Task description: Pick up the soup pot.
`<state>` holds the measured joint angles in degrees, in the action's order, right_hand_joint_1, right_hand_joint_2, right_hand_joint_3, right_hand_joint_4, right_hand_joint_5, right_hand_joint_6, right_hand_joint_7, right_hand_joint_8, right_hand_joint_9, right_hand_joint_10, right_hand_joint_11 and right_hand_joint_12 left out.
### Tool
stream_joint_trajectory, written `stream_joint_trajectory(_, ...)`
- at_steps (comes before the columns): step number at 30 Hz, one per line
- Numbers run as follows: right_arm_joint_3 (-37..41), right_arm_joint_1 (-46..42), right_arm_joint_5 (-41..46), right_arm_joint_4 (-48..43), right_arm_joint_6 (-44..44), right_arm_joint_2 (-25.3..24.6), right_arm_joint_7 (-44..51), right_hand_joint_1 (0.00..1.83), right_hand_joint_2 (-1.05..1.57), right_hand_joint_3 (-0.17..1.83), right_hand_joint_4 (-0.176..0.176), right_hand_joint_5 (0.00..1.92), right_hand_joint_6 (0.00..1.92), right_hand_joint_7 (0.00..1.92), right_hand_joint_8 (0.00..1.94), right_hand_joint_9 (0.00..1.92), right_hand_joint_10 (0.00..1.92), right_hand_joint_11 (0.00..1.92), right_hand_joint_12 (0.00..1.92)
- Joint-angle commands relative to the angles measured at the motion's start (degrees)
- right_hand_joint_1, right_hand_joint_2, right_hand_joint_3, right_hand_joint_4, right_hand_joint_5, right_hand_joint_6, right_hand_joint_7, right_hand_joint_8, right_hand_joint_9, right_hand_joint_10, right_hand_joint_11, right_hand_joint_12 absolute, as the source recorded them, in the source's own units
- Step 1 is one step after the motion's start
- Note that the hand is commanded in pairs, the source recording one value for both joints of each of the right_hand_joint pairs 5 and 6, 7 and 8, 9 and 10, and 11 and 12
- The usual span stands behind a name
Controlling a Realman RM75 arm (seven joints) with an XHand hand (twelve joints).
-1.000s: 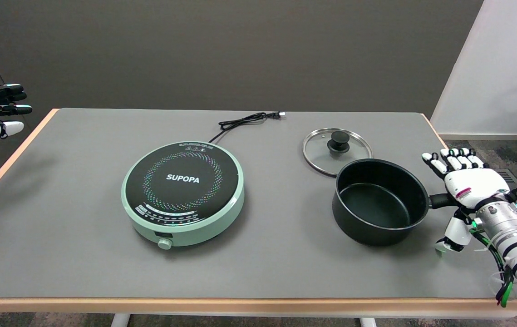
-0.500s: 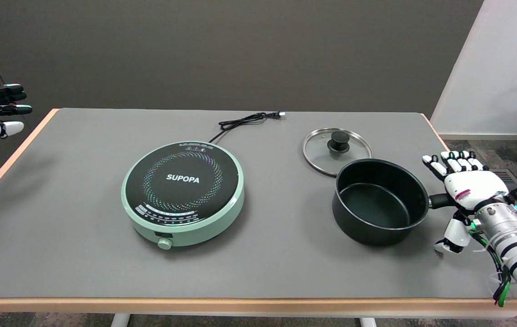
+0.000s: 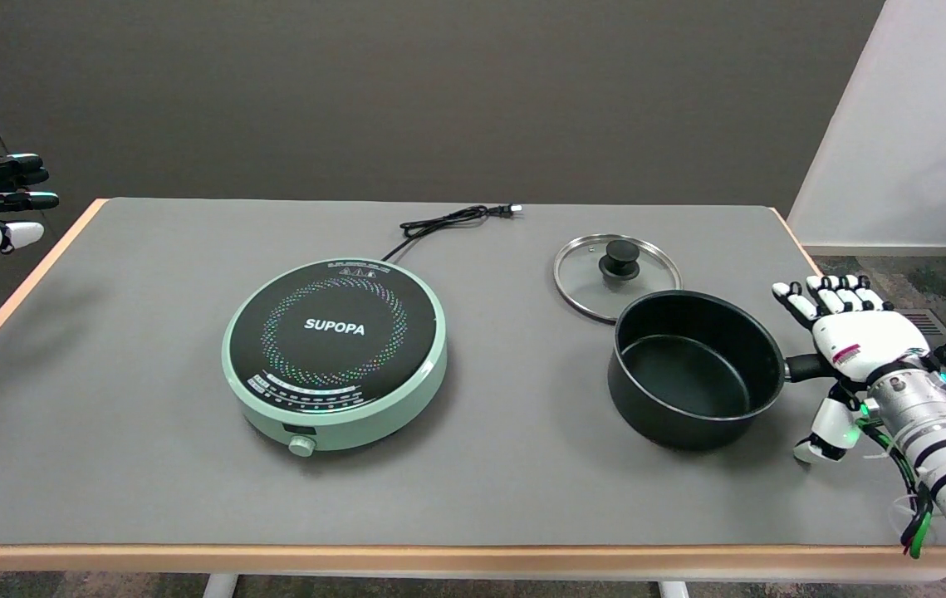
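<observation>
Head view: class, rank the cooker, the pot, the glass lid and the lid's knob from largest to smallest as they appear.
1. Cooker
2. Pot
3. Lid, though it lies farther from the camera and the pot hides part of it, so this gap is unsure
4. Knob

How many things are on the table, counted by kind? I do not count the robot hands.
Induction cooker, with its power cord: 1
Soup pot: 1
Glass lid: 1
Total: 3
</observation>
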<state>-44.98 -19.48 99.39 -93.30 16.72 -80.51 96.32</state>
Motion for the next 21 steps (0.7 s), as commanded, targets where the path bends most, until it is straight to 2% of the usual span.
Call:
stream_joint_trajectory(1,0.2,0.4,0.1,0.0,0.3,0.5,0.0,1.16,-0.71,1.5,0.176,0.2,0.2,0.2,0.2,0.2,0.2,0.2,0.2)
stream_joint_trajectory(2,0.2,0.4,0.1,0.1,0.3,0.6,0.0,1.17,-0.73,1.63,0.176,0.24,0.24,0.24,0.24,0.24,0.24,0.24,0.24)
stream_joint_trajectory(4,0.1,0.4,0.1,0.2,0.3,0.7,0.0,1.16,-0.72,1.76,0.176,0.33,0.33,0.33,0.33,0.33,0.33,0.33,0.33)
stream_joint_trajectory(7,0.2,0.6,0.1,0.3,0.3,0.9,0.0,1.16,-0.68,1.83,0.176,0.51,0.51,0.51,0.51,0.51,0.51,0.51,0.51)
stream_joint_trajectory(9,0.3,0.7,0.1,0.2,0.3,1.0,0.0,1.12,-0.67,1.83,0.176,0.54,0.54,0.54,0.54,0.54,0.54,0.54,0.54)
stream_joint_trajectory(21,-0.3,1.6,0.1,1.6,0.4,1.8,-0.1,1.12,-0.69,1.83,0.176,0.41,0.41,0.41,0.41,0.41,0.41,0.41,0.41)
